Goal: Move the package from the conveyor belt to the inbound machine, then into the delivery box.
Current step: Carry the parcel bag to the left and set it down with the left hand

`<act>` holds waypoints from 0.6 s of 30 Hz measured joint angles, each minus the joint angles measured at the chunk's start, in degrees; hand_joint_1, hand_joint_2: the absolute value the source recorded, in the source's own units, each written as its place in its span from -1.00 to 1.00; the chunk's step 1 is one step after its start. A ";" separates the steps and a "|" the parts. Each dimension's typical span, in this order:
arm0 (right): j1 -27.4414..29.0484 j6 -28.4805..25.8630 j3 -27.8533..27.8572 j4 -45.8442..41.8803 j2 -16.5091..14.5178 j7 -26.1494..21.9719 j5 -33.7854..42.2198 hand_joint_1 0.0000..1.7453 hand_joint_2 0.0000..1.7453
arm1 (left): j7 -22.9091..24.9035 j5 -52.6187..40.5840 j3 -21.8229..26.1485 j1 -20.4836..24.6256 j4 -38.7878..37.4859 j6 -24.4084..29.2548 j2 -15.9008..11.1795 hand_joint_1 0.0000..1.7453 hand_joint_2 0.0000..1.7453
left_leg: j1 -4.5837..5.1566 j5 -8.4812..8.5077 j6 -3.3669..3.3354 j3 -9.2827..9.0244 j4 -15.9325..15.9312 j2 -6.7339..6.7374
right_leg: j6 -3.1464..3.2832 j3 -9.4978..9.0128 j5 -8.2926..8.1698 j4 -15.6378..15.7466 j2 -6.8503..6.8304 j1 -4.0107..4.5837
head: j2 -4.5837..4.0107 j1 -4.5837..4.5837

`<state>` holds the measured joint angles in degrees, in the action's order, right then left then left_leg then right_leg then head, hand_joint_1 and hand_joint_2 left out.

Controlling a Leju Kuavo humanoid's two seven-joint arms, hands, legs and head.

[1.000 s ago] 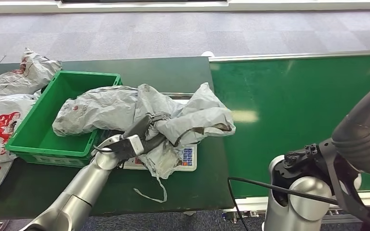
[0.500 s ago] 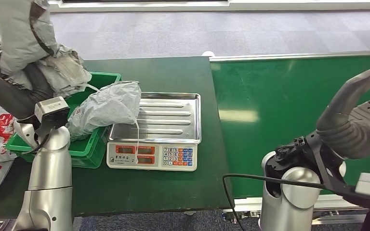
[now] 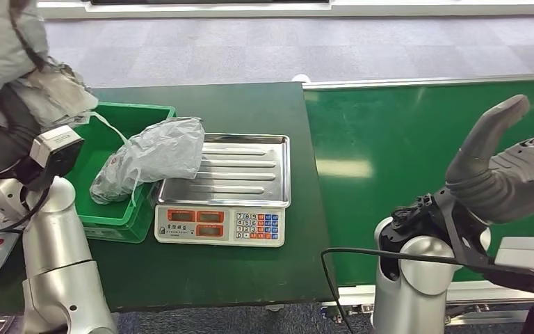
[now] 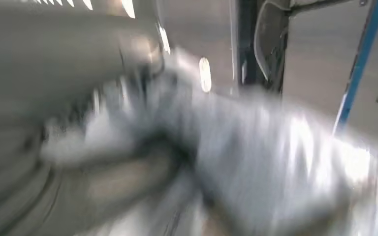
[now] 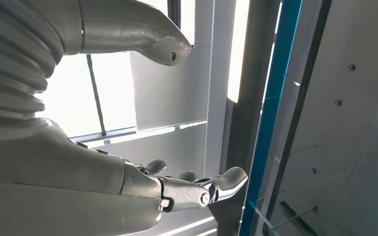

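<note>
**Package raised high at far left, a second bag left across the bin**

Since a second ago, we see the scale (image 3: 220,225) laid bare: the grey heap that covered it is gone, and its steel tray (image 3: 240,170) shows clean. In the last half second the left arm has swung a little further left and the loose strip now trails from the lifted bundle toward the bin (image 3: 115,209).

Nearest us on the right, the right hand (image 3: 507,170) hovers over the near edge of the belt (image 3: 431,160), fingers (image 5: 226,179) spread apart and holding nothing.

On the left, the left hand (image 3: 7,129) is raised well above the table (image 3: 201,271), fingers clenched on the package (image 3: 3,45), which bulges up over the hand to the top left corner. In the wrist view the package (image 4: 256,162) is a grey blur against the hand, so we cannot tell just where the fingers bite.

Farther in, another grey bag (image 3: 149,156) lies over the bin's right rim, its end touching the tray.
</note>
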<state>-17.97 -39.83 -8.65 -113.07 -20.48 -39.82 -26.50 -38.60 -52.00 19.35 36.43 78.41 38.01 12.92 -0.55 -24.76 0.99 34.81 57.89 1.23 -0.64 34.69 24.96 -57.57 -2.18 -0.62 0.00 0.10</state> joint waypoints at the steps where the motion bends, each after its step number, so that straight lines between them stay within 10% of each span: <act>1: -0.06 0.00 0.14 0.03 -0.01 -0.01 -0.41 -1.00 1.00 | 1.68 -1.88 -0.62 1.05 -4.68 -2.02 -0.33 1.00 1.00 | 0.00 0.02 -0.01 0.00 0.00 -0.03 | 0.00 -0.04 -0.01 0.00 -0.07 0.00 | 0.00 -0.01; 8: -0.75 0.01 0.26 0.70 -0.12 0.00 -1.44 -1.00 1.00 | 17.82 -15.41 -9.49 6.05 -34.06 -12.15 -3.32 1.00 1.00 | 0.03 0.07 0.04 0.04 0.00 0.28 | 0.03 0.06 -0.28 -0.02 0.31 -0.03 | 0.00 -0.01; 14: -1.04 0.01 0.27 0.84 -0.17 0.00 -0.68 -1.00 1.00 | 22.55 -17.20 -12.50 7.73 -46.52 -13.45 -4.72 1.00 1.00 | 0.02 0.05 0.05 0.05 -0.01 0.31 | 0.06 0.11 -0.26 -0.02 0.38 0.00 | 0.00 -0.01; 17: -0.93 0.01 0.26 0.70 -0.17 -0.01 -0.67 -1.00 1.00 | 24.13 -17.68 -13.18 8.27 -49.49 -14.45 -5.15 -0.50 1.00 | 0.01 0.04 0.07 0.05 -0.03 0.31 | 0.09 0.12 -0.22 -0.02 0.37 0.01 | 0.00 -0.02; 18: -0.83 0.01 0.26 0.63 -0.17 -0.01 -0.68 -1.00 1.00 | 25.06 -17.87 -13.40 8.44 -50.25 -14.78 -5.28 -1.00 0.50 | 0.01 0.04 0.07 0.05 -0.04 0.31 | 0.09 0.12 -0.22 -0.02 0.37 0.01 | 0.00 -0.02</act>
<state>-18.81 -39.82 -8.39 -112.44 -20.65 -39.83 -27.18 -13.54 -69.87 5.95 44.87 28.15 23.23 7.64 -0.54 -24.72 1.06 34.86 57.85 1.55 -0.55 34.81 24.74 -57.59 -1.81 -0.61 0.00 0.09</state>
